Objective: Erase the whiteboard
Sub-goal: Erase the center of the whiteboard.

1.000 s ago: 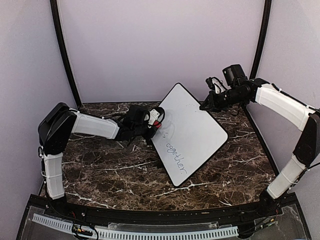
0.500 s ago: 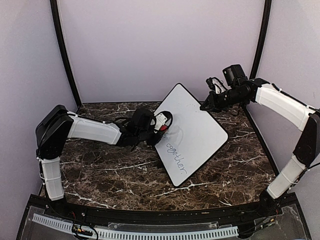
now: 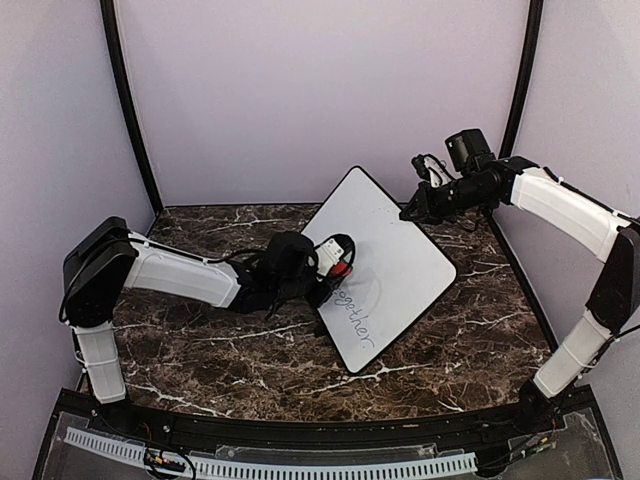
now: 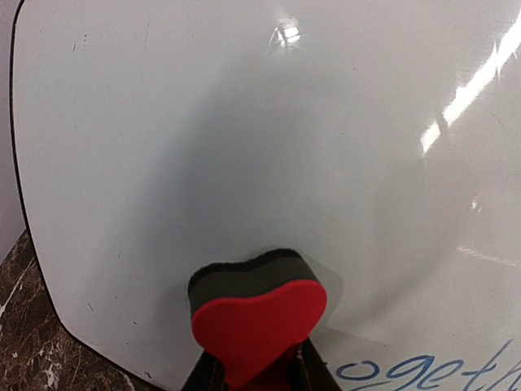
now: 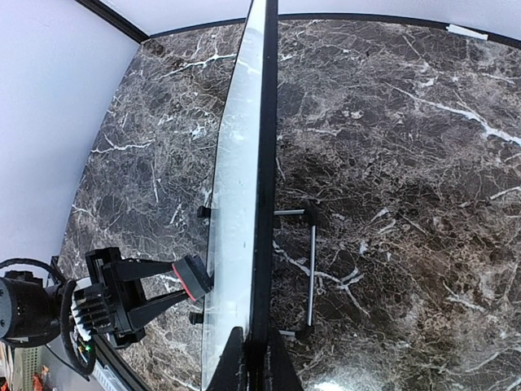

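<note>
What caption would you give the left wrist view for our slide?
Left gripper presses a red heart-shaped eraser against the whiteboard, beside blue handwriting.

A lab-style robot test booth: plain pale walls (image 3: 300,90), black corner poles (image 3: 125,100), marble-patterned tabletop (image 3: 200,345) across the lower frame.

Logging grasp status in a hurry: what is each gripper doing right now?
Left gripper: closed on the red eraser, which is pressed against the whiteboard.
Right gripper: closed on the whiteboard's edge.

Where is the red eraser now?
The red eraser sits near the top view's centre, held by the left tool against the whiteboard near its left edge, just above the handwriting.
</note>
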Motion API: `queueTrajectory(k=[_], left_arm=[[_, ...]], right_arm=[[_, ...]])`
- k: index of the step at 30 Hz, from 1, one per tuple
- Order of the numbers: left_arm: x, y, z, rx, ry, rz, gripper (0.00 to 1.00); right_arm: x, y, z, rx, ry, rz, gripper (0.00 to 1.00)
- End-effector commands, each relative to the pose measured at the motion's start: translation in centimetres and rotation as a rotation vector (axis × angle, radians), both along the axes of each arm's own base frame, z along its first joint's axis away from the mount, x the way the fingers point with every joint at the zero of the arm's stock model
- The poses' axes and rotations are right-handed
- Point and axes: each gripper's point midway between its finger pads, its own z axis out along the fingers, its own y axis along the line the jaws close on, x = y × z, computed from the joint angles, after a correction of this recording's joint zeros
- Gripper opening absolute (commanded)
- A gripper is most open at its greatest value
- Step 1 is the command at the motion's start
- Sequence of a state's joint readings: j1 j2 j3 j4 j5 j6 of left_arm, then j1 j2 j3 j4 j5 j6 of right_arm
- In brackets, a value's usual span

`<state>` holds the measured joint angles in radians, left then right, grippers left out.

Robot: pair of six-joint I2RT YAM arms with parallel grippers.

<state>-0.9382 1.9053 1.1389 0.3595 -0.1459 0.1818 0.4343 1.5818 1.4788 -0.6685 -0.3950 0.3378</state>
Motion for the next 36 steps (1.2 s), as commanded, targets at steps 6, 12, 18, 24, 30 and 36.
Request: queueTrajectory(k=[6,12,18,24,30,36], left_arm=[[6.4,7.0,-5.9,0.155,0.113,0.162,0.0],[6.8,7.3,-6.8,0.19,0.126,0.106,0.0],[3.7,4.5,-6.7,0.14,0.143,-0.004,0.0],[-0.6,0.5,-5.5,0.093,0.122,-0.129,0.0],[-3.7,-1.5,-4.0,0.019,0.14,-0.212,0.0],[-6.8,-2.7,-4.7,0.042,0.154,-0.27,0.0]], right_arm=[[-3.0,3.1,0.1,0.041,-0.03,0.214,0.0],[-2.9,3.4,0.3,0.043,-0.03,0.215,0.0],[-2.9,3.5,0.3,0.039,-0.029,0.217,0.0],[-2.9,3.5,0.2,0.039,-0.026,0.219,0.0],[-2.8,3.6,-0.1,0.036,-0.02,0.22,0.0],[-2.8,3.7,0.0,0.035,-0.021,0.221,0.0]])
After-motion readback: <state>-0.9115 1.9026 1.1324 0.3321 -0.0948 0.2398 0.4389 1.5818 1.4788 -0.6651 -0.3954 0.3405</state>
